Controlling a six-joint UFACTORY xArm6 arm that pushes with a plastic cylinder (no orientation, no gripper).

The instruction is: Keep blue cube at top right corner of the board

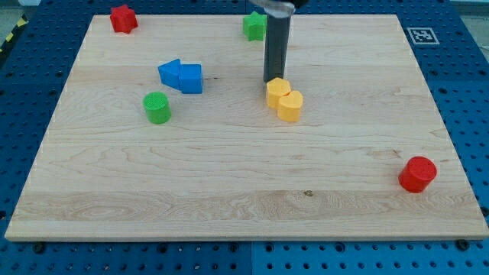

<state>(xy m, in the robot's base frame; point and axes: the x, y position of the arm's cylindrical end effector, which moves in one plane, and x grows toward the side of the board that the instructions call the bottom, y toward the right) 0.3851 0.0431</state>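
I'm working a lab bench: a wooden board [244, 191] lies on a blue perforated counter [466, 92], with a printed fiducial marker [420, 34] at the board's top right corner.

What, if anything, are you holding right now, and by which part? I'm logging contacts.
Nothing is held. My tip stands at the top edge of the yellow blocks, apart from the blue blocks.

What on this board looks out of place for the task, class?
The blue cube sits left of centre against another blue block, far from the top right corner. My tip is instead at the yellow blocks, just above them in the view. Nothing looks spilled or damaged.
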